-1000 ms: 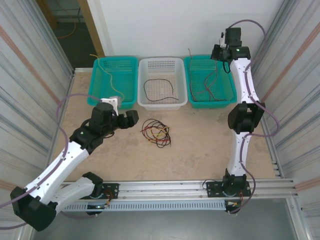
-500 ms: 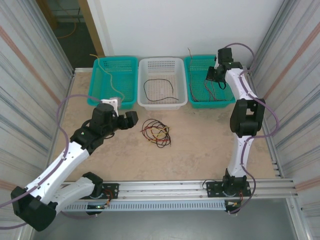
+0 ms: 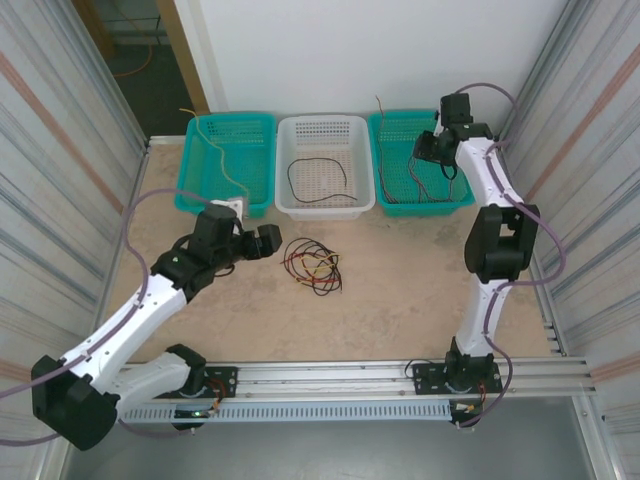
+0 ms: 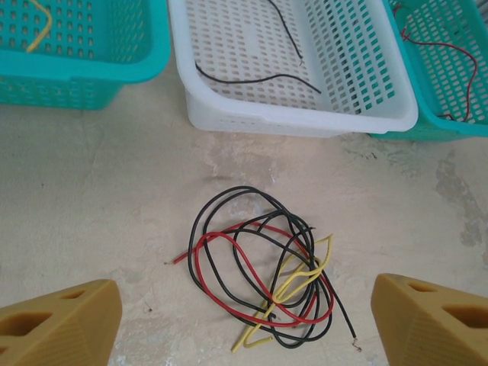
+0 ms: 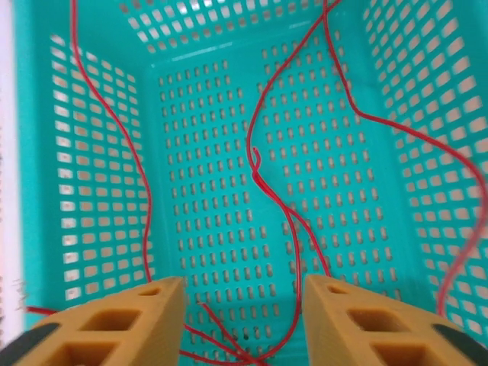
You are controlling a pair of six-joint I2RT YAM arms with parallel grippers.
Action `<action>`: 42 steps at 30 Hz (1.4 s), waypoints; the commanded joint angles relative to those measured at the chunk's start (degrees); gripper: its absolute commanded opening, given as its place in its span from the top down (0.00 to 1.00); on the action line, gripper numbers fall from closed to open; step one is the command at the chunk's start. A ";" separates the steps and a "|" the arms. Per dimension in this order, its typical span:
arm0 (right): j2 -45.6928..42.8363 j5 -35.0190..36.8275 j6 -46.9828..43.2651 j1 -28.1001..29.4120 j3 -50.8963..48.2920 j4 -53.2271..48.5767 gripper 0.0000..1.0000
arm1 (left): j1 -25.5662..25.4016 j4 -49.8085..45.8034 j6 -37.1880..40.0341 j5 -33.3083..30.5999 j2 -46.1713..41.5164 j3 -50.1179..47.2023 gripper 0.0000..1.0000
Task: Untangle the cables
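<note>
My left hand [image 4: 244, 309], fingers wide apart, hangs beside the tangled cables [image 4: 263, 286] lying on the worktop [image 4: 91, 191] mid-frame, just below the white basket [image 4: 290, 122]. My right hand [image 5: 244, 305], fingers apart and gripping nothing, sits over red wires [image 5: 254, 164] in the teal basket [image 5: 99, 191] at upper right.

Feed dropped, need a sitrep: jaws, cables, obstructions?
Left jaws open, facing the tangle on the table. Right jaws open above red cables in right teal basket. Nothing blocking tangle.

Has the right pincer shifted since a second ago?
Yes. The right pincer has come down from above the right teal basket's far rim to over its middle.
</note>
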 commanded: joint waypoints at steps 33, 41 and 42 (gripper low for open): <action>-25.07 -6.06 15.25 37.42 -44.31 8.91 0.58 | -2.57 5.81 -4.72 4.31 21.26 -0.57 0.63; -17.93 -5.45 12.67 39.02 -35.35 9.38 0.57 | 0.14 9.68 -4.12 3.53 24.43 0.09 0.68; -16.43 -5.95 12.85 39.04 -34.89 9.59 0.57 | 0.14 10.12 -3.99 3.37 24.97 0.23 0.68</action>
